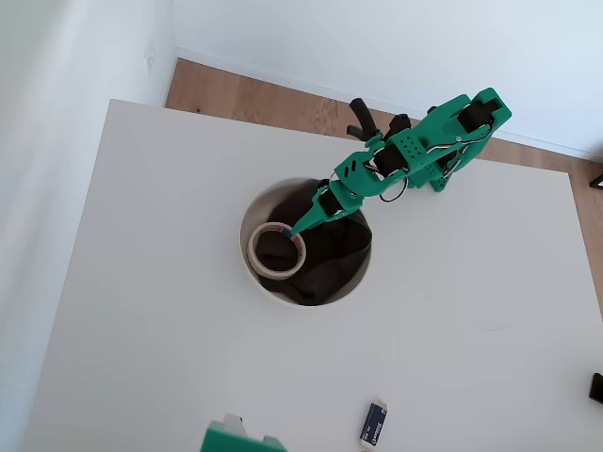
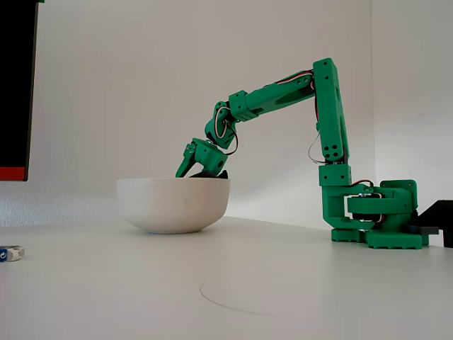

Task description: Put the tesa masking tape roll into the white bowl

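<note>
The tesa masking tape roll, a cream ring with a red and blue core, sits inside the left half of the white bowl, over the dark cloth. My green gripper reaches down into the bowl from the upper right, and its narrow tip meets the ring's right edge, part open. In the fixed view the gripper dips behind the bowl's rim. The tape and the fingertips are hidden there by the bowl wall.
The arm's base stands at the table's far right in the fixed view. A small white and blue object lies near the front edge of the white table. A green part shows at the bottom edge.
</note>
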Controlling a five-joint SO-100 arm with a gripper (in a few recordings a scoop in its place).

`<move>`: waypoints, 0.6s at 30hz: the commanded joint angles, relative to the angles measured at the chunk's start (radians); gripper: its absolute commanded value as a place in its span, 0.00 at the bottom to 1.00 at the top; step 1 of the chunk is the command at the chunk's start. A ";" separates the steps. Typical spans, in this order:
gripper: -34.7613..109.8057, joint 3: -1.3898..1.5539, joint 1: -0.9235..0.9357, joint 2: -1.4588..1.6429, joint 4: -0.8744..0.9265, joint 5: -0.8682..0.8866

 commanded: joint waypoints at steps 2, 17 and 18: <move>0.31 -0.055 -0.006 0.092 0.002 0.021; 0.18 -0.262 -0.140 0.299 0.204 0.166; 0.18 -0.262 -0.181 0.341 0.235 0.167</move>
